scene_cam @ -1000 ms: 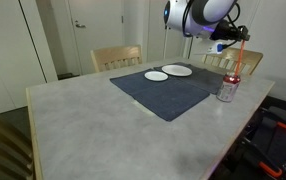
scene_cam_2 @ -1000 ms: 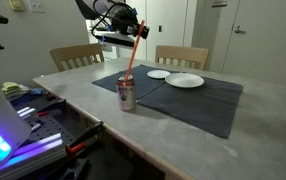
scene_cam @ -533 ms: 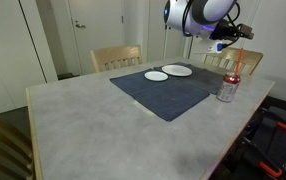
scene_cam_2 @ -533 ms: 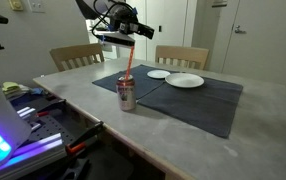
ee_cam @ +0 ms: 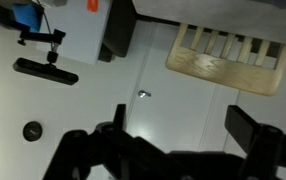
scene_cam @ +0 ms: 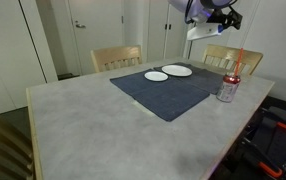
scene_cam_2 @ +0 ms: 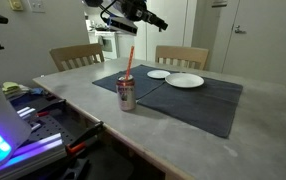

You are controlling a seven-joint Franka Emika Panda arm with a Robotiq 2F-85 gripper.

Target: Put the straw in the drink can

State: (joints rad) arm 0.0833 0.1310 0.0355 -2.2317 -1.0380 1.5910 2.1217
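Note:
The silver and red drink can (scene_cam: 226, 88) stands on the table near its edge, by a corner of the dark mat. In both exterior views the red straw (scene_cam: 235, 63) sticks up out of the can's top, leaning a little, with nothing touching it. It shows the same way over the drink can (scene_cam_2: 127, 96), as the straw (scene_cam_2: 130, 62). My gripper (scene_cam: 226, 14) hangs high above the can, well clear of the straw's tip, also seen as the gripper (scene_cam_2: 146, 14). In the wrist view the gripper (ee_cam: 183, 132) is open, its dark fingers (ee_cam: 253, 128) wide apart with nothing between them; the can is out of that view, and only the straw's tip shows at its top edge.
Two white plates (scene_cam: 156, 76) (scene_cam: 177, 70) lie at the far end of the dark mat (scene_cam: 168, 95). Wooden chairs (scene_cam: 116, 58) (scene_cam: 233, 60) stand at the table's far side. A cluttered bench (scene_cam_2: 28, 110) stands beside the table near the can.
The gripper has opened and let go of the straw, which slid down into the can. The gripper has then risen well above it.

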